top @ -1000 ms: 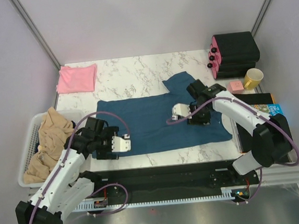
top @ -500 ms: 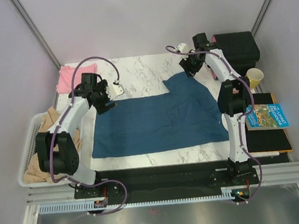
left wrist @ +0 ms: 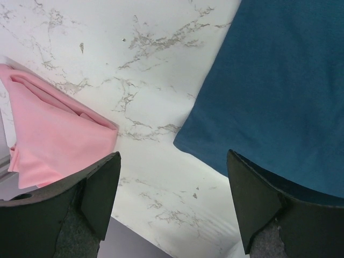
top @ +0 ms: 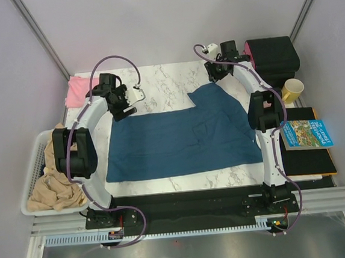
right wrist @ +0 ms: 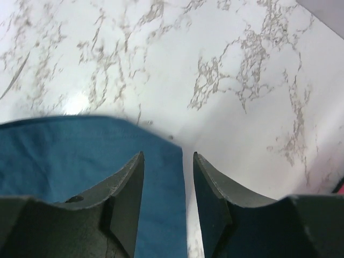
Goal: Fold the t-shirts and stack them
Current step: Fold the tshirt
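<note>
The dark teal t-shirt lies spread flat across the middle of the marble table. The pink t-shirt lies folded at the back left corner. My left gripper hovers over the teal shirt's back left corner, jaws wide open and empty, with the pink t-shirt to its left. My right gripper hangs over the teal shirt's far sleeve. Its jaws stand open, straddling the sleeve's edge and holding nothing.
A white basket holding beige cloth sits at the left edge. At the back right stand a black case and a yellow mug. A blue printed book lies on a black pad.
Both arms have stretched from the near half of the teal shirt to its far edge, the left to the back left corner, the right to the far sleeve. Both jaws have narrowed slightly.
</note>
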Robot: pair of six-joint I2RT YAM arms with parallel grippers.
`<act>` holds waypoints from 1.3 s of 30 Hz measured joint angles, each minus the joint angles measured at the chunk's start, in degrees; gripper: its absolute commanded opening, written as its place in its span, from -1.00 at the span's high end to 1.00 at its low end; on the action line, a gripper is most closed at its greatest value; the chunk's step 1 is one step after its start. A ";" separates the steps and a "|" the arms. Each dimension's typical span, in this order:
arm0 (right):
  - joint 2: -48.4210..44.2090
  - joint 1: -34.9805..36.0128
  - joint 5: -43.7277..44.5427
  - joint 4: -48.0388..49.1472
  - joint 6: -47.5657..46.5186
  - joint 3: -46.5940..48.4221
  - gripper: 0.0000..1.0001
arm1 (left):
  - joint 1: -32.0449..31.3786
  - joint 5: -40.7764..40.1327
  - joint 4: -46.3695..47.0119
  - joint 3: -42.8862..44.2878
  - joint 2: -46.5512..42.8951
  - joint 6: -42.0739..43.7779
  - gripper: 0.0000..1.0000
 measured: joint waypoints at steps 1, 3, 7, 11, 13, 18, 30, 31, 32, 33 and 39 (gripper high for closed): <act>0.70 -0.02 0.15 1.07 0.87 0.31 0.01 | -0.04 -0.02 -0.35 0.55 0.37 0.13 -0.72; 2.12 -0.02 0.48 2.82 2.34 0.74 0.01 | -0.15 -0.02 -0.87 1.09 0.83 0.37 -0.72; 5.07 -0.13 1.22 4.81 4.68 0.76 0.02 | -0.55 -0.11 -2.14 1.33 1.38 0.96 -0.71; 6.58 -0.28 0.98 6.03 6.99 0.83 0.03 | -0.92 -0.31 -2.91 1.36 1.42 1.11 -0.70; 6.58 -0.37 0.79 6.36 7.74 0.92 0.02 | -1.03 -0.55 -3.32 1.42 1.42 1.25 -0.70; 6.58 -0.59 0.74 6.62 9.14 0.94 0.04 | -1.14 -1.40 -4.09 2.29 1.79 1.33 -0.70; 6.54 -0.66 -1.81 6.62 9.09 0.07 0.31 | -1.14 -2.16 -5.42 6.05 7.45 4.96 -0.72; 6.51 -0.66 -1.92 6.69 9.01 -0.09 0.42 | -1.14 -2.38 -5.49 6.54 8.02 5.44 -0.72; 6.43 -0.66 -2.03 6.71 8.90 -0.22 0.48 | -1.14 -2.75 -5.60 7.13 8.68 5.86 -0.72; 6.34 -0.66 -2.12 6.71 8.74 -0.35 0.52 | -1.14 -2.95 -5.60 7.67 9.22 6.25 -0.72; 5.55 -0.63 -2.21 6.38 8.28 -1.36 0.96 | -1.14 -3.15 -5.68 9.40 10.71 7.65 -0.71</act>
